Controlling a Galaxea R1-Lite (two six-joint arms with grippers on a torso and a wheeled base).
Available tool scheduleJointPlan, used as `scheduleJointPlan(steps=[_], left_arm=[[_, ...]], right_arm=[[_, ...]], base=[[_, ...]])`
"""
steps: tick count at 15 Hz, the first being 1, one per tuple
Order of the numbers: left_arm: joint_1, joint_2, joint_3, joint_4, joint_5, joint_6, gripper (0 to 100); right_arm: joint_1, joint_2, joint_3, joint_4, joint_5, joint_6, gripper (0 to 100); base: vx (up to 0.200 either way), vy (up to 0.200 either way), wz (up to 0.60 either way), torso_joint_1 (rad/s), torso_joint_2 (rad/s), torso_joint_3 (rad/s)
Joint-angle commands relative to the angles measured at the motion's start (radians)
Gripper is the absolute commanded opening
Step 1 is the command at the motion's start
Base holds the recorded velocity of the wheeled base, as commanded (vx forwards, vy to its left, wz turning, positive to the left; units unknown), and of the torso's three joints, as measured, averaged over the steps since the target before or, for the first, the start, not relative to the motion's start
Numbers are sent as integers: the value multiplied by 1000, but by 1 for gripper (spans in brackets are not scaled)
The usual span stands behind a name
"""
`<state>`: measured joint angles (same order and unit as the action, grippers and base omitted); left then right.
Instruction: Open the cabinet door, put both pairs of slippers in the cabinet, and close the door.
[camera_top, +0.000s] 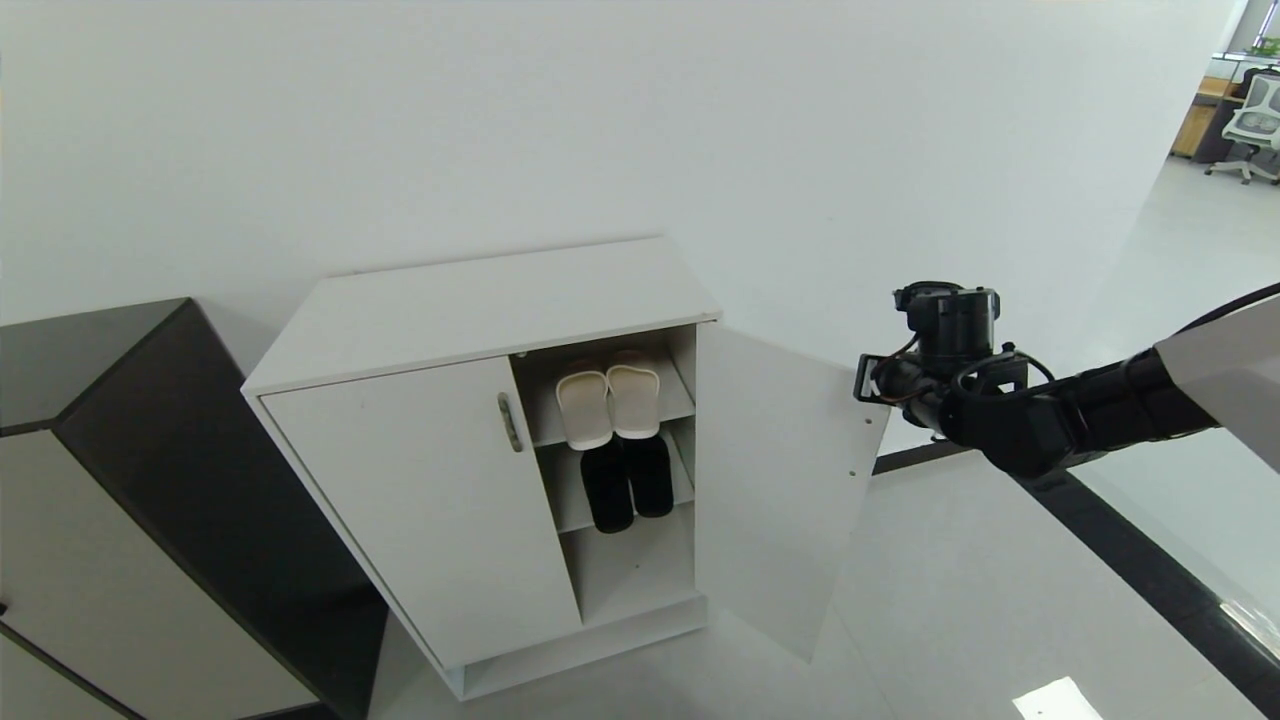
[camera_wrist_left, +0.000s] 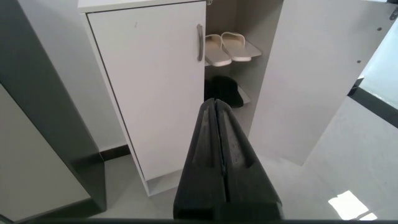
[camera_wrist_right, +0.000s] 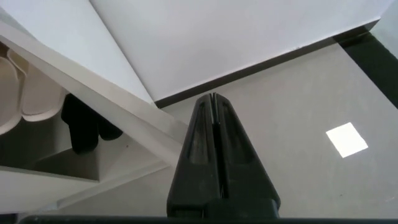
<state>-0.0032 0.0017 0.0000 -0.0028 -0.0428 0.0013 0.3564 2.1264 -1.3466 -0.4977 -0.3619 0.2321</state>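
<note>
Head view: right gripper (camera_top: 868, 380), fingers pressed together, sits just beside the outer edge of the open cabinet door (camera_top: 780, 480). White slippers (camera_top: 608, 402) lie above black slippers (camera_top: 628, 482) on shelves inside, well apart from it. Left gripper (camera_wrist_left: 215, 102) is likewise pressed together.

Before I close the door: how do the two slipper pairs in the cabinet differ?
Colour: the white slippers are pale, the black slippers dark. Place: the white slippers lie on the top shelf, the black slippers on the shelf below. Both pairs lie side by side in the cabinet, overhanging their shelf fronts.
</note>
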Motion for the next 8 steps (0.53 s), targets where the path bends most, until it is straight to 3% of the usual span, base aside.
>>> scheduleJointPlan(steps=[1, 8], left_arm=[[0, 0, 0, 0, 0, 0, 0], [0, 0, 0, 0, 0, 0, 0]], right_arm=[[15, -17, 17, -1, 0, 0, 0], [153, -83, 135, -5, -8, 1, 0]], base=[[0, 0, 0, 0, 0, 0], [0, 0, 0, 0, 0, 0]])
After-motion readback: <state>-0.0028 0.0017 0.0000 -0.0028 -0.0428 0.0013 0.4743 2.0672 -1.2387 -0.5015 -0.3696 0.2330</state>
